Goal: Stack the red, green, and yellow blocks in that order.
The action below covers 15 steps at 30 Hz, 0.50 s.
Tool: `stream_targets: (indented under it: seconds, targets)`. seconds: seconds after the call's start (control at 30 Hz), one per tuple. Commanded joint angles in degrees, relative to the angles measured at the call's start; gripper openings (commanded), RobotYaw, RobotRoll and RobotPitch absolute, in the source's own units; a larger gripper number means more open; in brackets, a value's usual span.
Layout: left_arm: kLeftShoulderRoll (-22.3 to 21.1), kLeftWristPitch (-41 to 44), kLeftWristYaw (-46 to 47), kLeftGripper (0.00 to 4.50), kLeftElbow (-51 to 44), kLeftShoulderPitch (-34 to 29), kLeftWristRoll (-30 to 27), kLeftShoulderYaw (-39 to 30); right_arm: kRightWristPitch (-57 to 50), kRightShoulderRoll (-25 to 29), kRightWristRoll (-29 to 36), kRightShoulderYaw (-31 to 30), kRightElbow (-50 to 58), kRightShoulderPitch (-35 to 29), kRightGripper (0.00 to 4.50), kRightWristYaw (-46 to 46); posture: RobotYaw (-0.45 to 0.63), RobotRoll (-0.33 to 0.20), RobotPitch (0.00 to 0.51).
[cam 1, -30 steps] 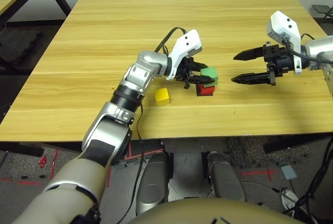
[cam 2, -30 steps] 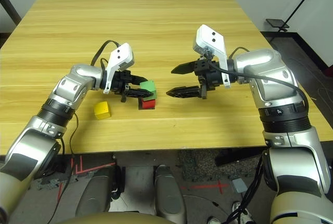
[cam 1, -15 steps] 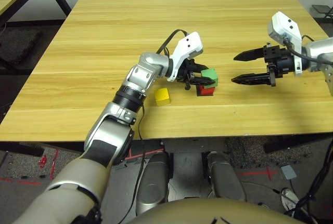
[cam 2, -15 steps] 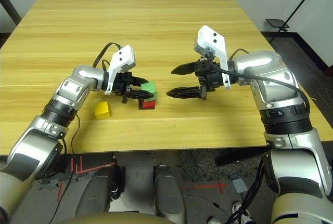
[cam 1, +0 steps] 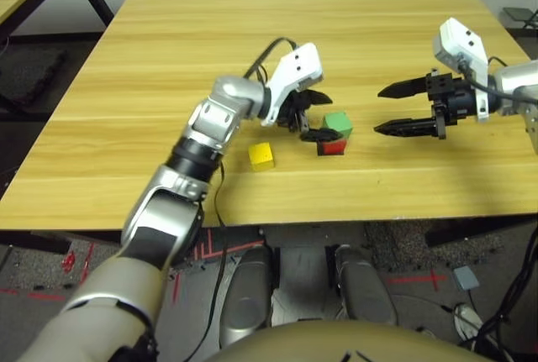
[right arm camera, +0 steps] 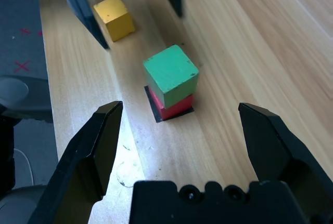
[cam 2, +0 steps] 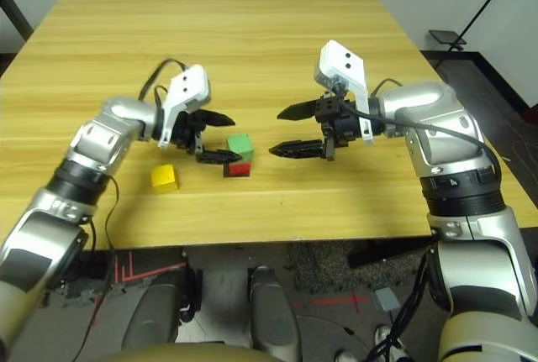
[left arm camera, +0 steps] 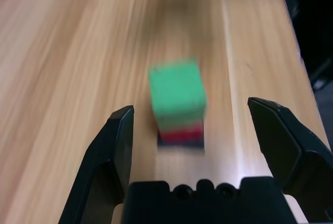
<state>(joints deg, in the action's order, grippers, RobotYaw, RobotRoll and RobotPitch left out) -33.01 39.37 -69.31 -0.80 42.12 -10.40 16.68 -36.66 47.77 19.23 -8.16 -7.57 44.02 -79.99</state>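
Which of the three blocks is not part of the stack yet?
The yellow block. It sits alone on the table, on the left gripper's side, while the green block rests on the red block.

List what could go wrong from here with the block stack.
1. The green block sits twisted and slightly off-centre on the red block, so pressing the yellow block on top could tip the stack.
2. The open left claw is close beside the stack; a sideways swing toward the yellow block might clip it.
3. The open right claw points at the stack from the other side and could nudge it.
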Motion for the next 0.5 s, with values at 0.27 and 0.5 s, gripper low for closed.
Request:
stream_targets:
  seconds: [0.27,0.5]
  targets:
    - [-7.8,5.4,6.0,4.47,-9.3,-10.3,-0.8,-1.6,1.4,-1.2,-0.5,-1.4,-2.5,2.5,4.5,-1.6,0.23,-0.108,0.09]
    - [-7.7,1.0,7.9,4.47,-1.9,-11.5,1.9,0.2,1.2,-1.5,-0.8,-1.9,-3.2,3.7,4.5,-2.2,0.23,-0.117,0.092]
